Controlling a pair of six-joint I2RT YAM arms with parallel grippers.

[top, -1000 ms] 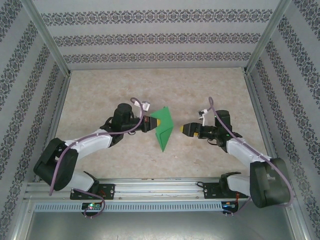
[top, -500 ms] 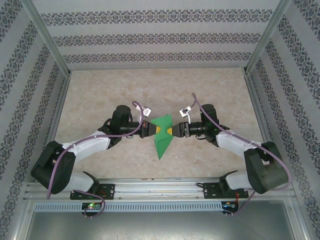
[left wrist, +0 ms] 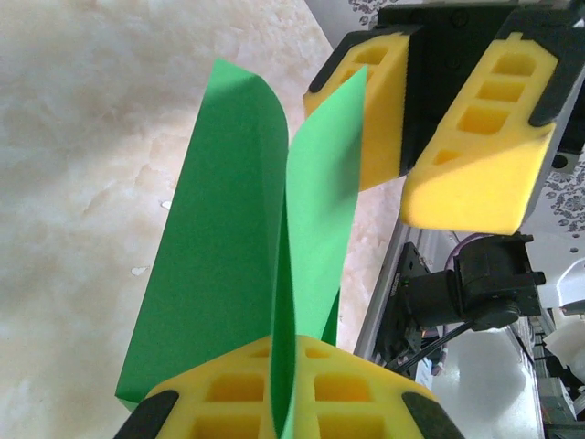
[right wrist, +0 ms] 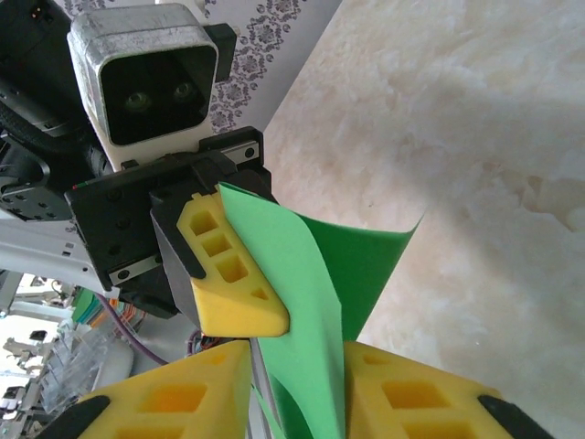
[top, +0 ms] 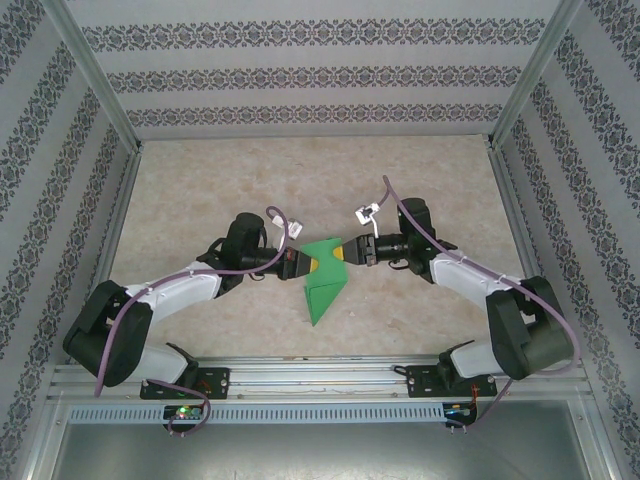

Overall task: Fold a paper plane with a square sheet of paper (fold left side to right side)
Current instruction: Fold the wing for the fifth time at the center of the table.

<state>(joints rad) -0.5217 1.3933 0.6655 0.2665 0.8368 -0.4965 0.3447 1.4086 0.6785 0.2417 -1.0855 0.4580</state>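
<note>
The bright green sheet of paper (top: pixel 322 288), folded into a pointed dart-like shape, is held off the table at mid-table with its tip toward the arm bases. My left gripper (top: pixel 311 263) is shut on its upper left part; in the left wrist view the paper (left wrist: pixel 228 229) rises on edge out of that gripper (left wrist: pixel 285 358). My right gripper (top: pixel 345 252) faces it from the right. Its yellow fingers (right wrist: pixel 430 402) stand on either side of a paper flap (right wrist: pixel 302 293), with a narrow gap still showing, so this gripper (right wrist: pixel 297 370) is open.
The beige marbled tabletop (top: pixel 200 190) lies below, with patterned walls (top: pixel 300 75) behind and to both sides. A metal rail (top: pixel 320 380) runs along the near edge by the arm bases. The two grippers are nearly tip to tip.
My right arm has swung left to the paper and its jaws have narrowed around the flap. The left gripper kept its hold, and the paper shifted slightly toward the near edge.
</note>
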